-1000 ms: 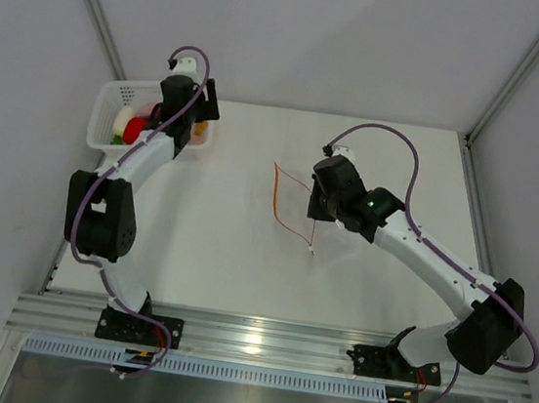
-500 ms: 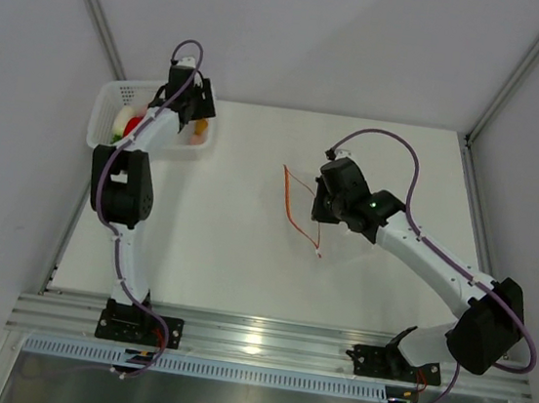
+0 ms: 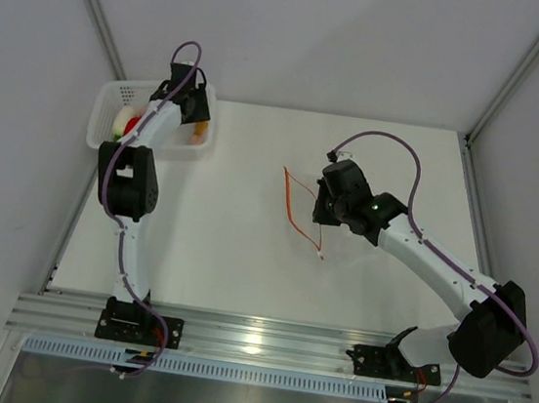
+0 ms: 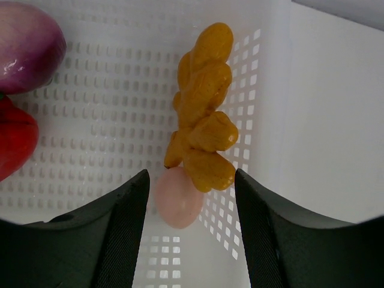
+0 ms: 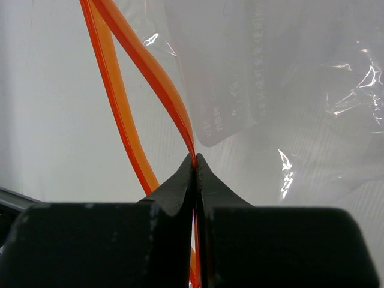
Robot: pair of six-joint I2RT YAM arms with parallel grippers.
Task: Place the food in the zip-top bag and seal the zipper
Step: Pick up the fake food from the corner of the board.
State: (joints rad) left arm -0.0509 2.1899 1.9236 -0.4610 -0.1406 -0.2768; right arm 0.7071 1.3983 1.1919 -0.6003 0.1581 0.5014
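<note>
Left pincer narrowed; orange-yellow food lengthwise beyond fingertips.

Basket: white, perforated with a grid of small square slots. Long food: orange-yellow, lumpy, glossy. Round piece below it: pale pink. Rounded food: purple. Adjacent food: red. Zip-top bag: clear, crinkled, with white glints. Zipper: orange-red, 2 strips. Cables: purple
</note>
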